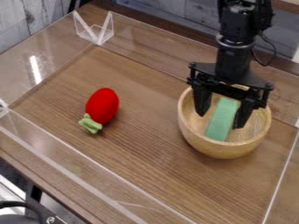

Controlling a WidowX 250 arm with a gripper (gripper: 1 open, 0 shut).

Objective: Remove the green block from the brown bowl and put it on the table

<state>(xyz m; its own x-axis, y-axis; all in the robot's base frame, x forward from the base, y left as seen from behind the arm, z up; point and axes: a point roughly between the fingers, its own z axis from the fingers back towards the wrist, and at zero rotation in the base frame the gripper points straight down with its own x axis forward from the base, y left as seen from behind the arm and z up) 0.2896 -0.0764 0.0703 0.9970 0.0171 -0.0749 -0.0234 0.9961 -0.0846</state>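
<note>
Nearest me, toward seven o'clock, the wooden table (152, 188) lies bare; that's my eventual drop zone. At nine o'clock sits a red strawberry toy (100, 106), well apart from the work. At three o'clock the brown bowl (222, 138) holds the green block (222, 121), leaning tilted against the inner wall. My gripper (230, 99) hangs right over it, jaws spread wide, holding nothing. My worry: coming down, one finger catches the rim and drags or tips the bowl, or the slanted block slides out when I close.
</note>
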